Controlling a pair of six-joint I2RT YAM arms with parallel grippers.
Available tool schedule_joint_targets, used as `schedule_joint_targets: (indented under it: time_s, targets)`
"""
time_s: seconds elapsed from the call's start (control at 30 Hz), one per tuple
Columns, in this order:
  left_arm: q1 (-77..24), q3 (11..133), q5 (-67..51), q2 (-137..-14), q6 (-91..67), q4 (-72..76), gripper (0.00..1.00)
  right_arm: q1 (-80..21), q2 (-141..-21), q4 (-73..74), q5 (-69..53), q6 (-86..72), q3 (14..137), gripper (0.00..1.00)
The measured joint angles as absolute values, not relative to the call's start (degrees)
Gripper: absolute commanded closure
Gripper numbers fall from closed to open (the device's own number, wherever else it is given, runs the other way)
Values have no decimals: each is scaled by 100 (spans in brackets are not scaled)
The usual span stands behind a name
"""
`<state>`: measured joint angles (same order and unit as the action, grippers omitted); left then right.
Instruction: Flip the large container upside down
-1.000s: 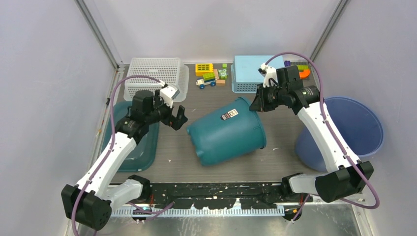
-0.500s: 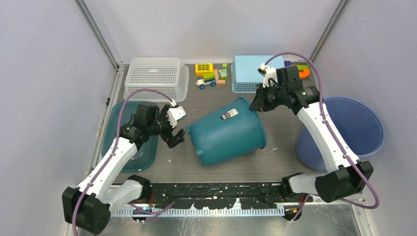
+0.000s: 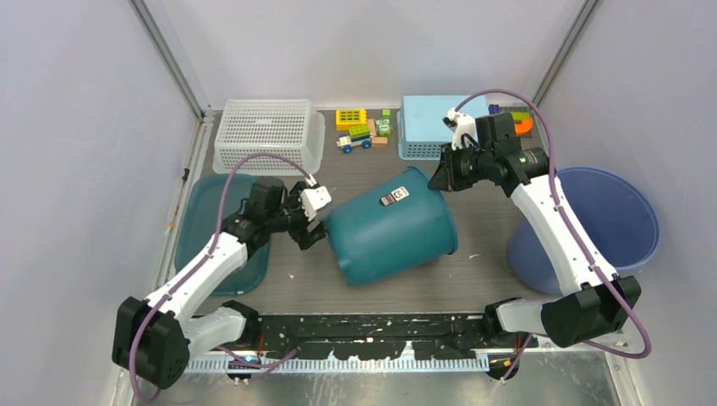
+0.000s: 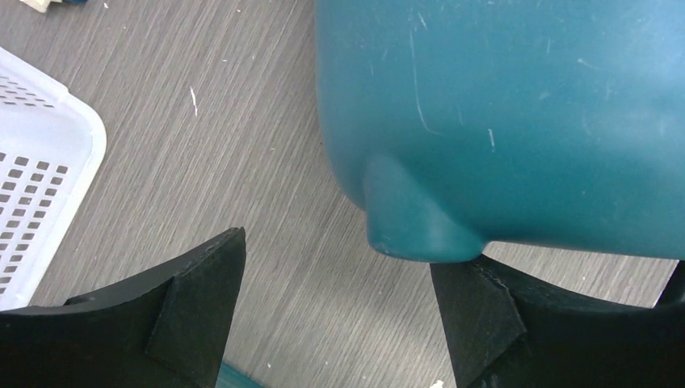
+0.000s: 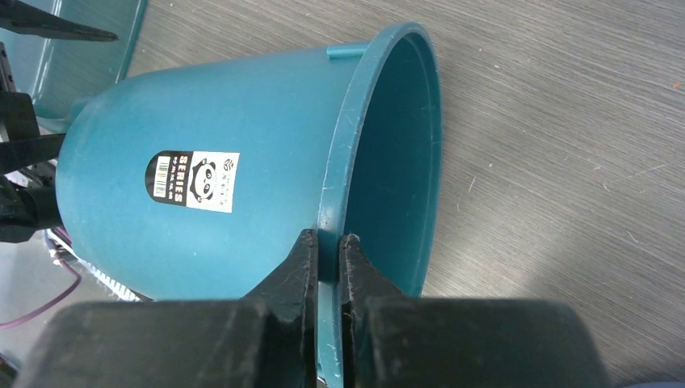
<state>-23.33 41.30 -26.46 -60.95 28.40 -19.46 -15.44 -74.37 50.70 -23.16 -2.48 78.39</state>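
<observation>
The large teal container (image 3: 389, 228) lies on its side in the middle of the table, its base to the left and its mouth to the right. My right gripper (image 3: 440, 178) is shut on its rim, one finger inside and one outside, as the right wrist view (image 5: 329, 238) shows; the container's label (image 5: 192, 181) faces up. My left gripper (image 3: 311, 227) is open at the container's base. In the left wrist view (image 4: 338, 252) its right finger (image 4: 476, 315) touches a foot of the container (image 4: 501, 105); the left finger is apart from it.
A teal tray (image 3: 199, 211) lies at the left under my left arm. A white perforated basket (image 3: 269, 131) stands at the back left. A light blue basket (image 3: 423, 118) and toy blocks (image 3: 359, 128) are at the back. A blue bucket (image 3: 621, 216) stands at the right.
My left gripper has moved right and down from just off the container's base to the base itself. The right gripper and the container have not moved.
</observation>
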Motion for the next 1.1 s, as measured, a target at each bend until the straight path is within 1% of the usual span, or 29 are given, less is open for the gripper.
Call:
schedule_joint_targets:
  time_s: [0.2,0.27,0.43,0.47,0.63,0.77,1.1]
  targets:
    - [-2521,4130,-2580,-6357,2749,-1850,28,-1511,-7467,5022,-2318,-231,7839,99]
    - [-2582,4130,-2617,-6394,2738,-1837,34,-1514,-7467,5017,-2324,-202,7839,99]
    - [-2679,4130,-2711,-6396,2707,-1898,58,-1507,-7509,4989,-2331,-156,7839,99]
    - [-2705,4132,-2724,-6396,2698,-1918,60,-1500,-7526,4978,-2344,-154,7839,99]
    - [-2773,4160,-2722,-6383,2604,-2025,61,-1485,-7570,4934,-2386,-132,7839,99]
    - [-2814,4244,-2703,-6383,2528,-2206,63,-1476,-7577,4928,-2401,-113,7839,99]
    - [-2847,5011,-2464,-6386,2082,-2971,64,-1367,-7627,4888,-2386,-49,7896,99]
